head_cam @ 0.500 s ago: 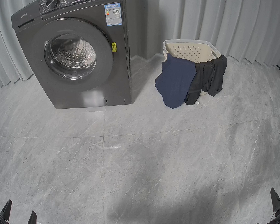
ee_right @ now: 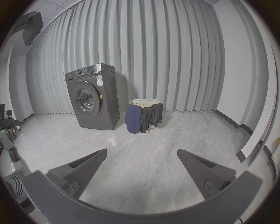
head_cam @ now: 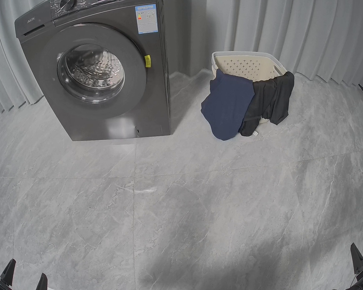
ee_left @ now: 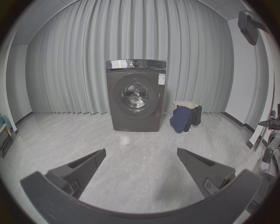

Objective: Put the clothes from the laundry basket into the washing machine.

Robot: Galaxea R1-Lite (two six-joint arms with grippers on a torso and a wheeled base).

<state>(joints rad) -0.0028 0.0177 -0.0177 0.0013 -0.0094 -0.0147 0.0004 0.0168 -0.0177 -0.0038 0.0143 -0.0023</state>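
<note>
Draping the perforated plastic laundry basket [head_cam: 246, 65], limp dark clothes [head_cam: 228, 104] hang; left pincer [ee_left: 141, 150] and right pincer [ee_right: 141, 150] gape apart.

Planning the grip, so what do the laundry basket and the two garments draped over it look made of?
Laundry basket: apparently rigid cream plastic, matte, judging by its moulded cross-shaped holes. Navy garment: soft matte cloth, hanging limp in folds; fibre unclear. Black garment: likewise limp, matte fabric.

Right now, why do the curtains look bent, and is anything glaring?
Left wrist view: the lens bows the curtains and darkens the corners; pale glare on the floor before the washer. Right wrist view: same bowing. Head view: glints on the door glass.
</note>
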